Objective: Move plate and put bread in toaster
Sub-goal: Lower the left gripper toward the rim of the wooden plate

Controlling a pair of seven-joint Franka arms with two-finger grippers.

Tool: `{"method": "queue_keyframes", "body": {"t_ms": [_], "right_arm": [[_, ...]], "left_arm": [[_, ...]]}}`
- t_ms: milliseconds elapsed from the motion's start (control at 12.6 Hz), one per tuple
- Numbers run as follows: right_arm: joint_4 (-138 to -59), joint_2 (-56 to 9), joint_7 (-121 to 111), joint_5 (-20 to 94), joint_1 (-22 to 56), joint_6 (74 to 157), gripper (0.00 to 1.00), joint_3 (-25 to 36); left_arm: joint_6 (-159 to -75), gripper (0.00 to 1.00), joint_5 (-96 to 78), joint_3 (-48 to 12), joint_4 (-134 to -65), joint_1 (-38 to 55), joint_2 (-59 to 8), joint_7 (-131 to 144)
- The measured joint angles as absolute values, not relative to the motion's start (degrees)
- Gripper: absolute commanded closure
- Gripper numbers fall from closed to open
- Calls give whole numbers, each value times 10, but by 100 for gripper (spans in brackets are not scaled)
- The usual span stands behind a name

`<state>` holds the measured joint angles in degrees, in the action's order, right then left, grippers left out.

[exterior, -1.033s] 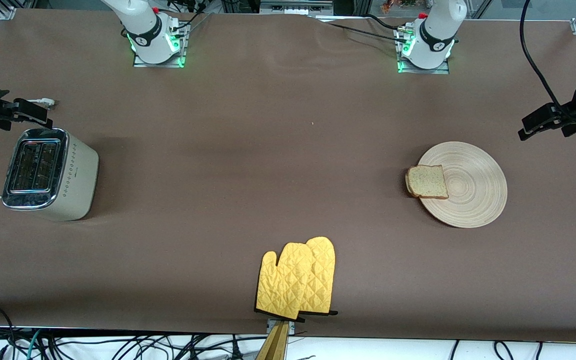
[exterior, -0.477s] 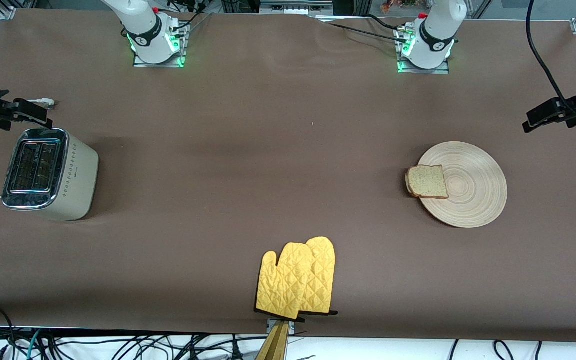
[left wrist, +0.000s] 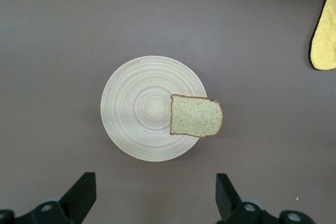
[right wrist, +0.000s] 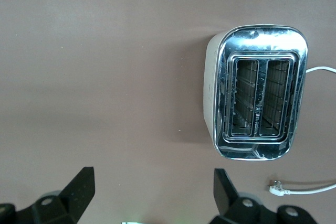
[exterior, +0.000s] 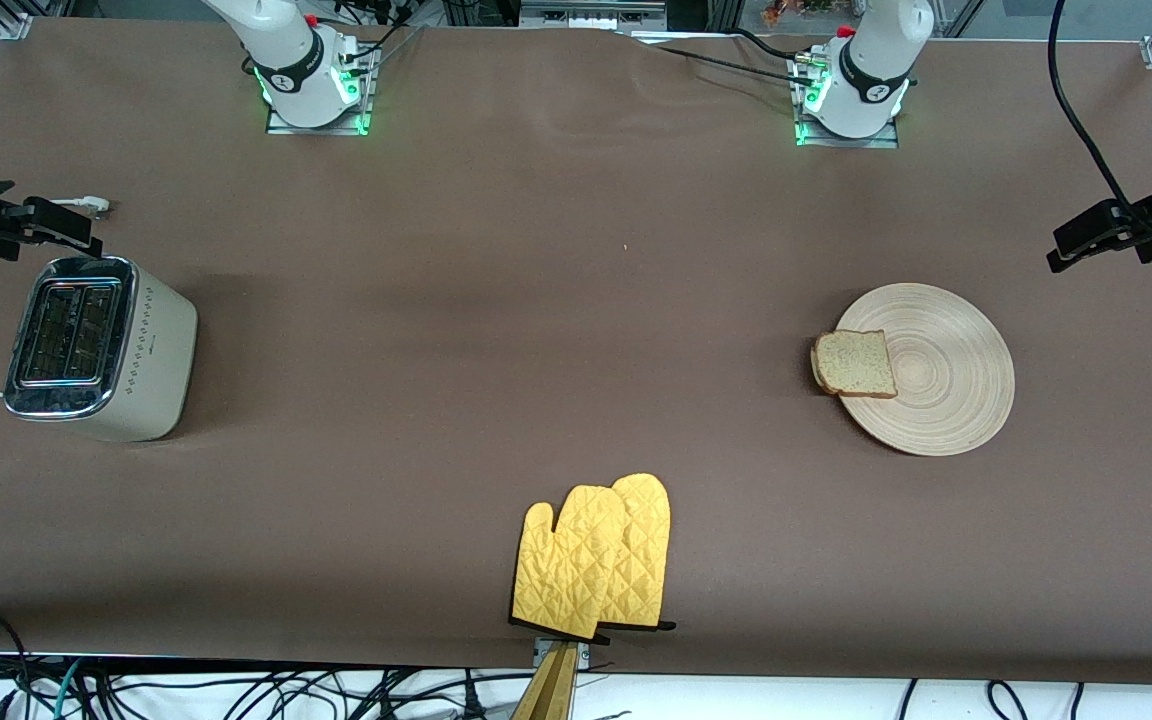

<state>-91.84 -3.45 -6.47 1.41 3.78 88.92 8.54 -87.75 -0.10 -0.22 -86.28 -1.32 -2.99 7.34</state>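
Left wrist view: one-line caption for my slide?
Open left gripper hovers above bread overhanging the plate rim.

The bread (exterior: 854,364) lies on the plate (exterior: 946,400) toward the left arm's end; the toaster (exterior: 96,345) stands toward the right arm's end.

Robotics lab, not a home kitchen. Two white arm bases (exterior: 311,70) (exterior: 856,80) bolted onto metal plates w/ green status lights, at one edge of a wide counter (exterior: 536,300) under a brown mat. Aluminium frame rails at the corners, black cables (exterior: 236,690) tangled along the edge nearest the front cam, more trailing to the arms. Kitchen props only staged: toaster (exterior: 101,345), wooden plate (exterior: 936,370) w/ bread (exterior: 854,363), yellow oven mitts (exterior: 596,560).
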Motion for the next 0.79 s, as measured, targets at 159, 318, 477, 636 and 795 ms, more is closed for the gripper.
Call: {"method": "queue_keyframes", "body": {"t_ms": [159, 318, 477, 636, 795], "right_arm": [[-918, -35, -65, 14, 38, 889, 0, 85], [-918, -35, -65, 14, 38, 889, 0, 85], [-918, -35, -65, 14, 38, 889, 0, 85], [-918, -35, -65, 14, 38, 889, 0, 85], [-918, -36, -65, 14, 38, 889, 0, 85]], "left_arm": [[-877, 0, -1, -2, -863, -13, -30, 73], [-877, 0, -1, -2, -863, -13, -30, 73], [-872, 0, -1, -2, -863, -14, -31, 73], [-864, 0, -1, 0, -863, -15, -31, 73], [-861, 0, -1, 4, -863, -17, -31, 74]]}}
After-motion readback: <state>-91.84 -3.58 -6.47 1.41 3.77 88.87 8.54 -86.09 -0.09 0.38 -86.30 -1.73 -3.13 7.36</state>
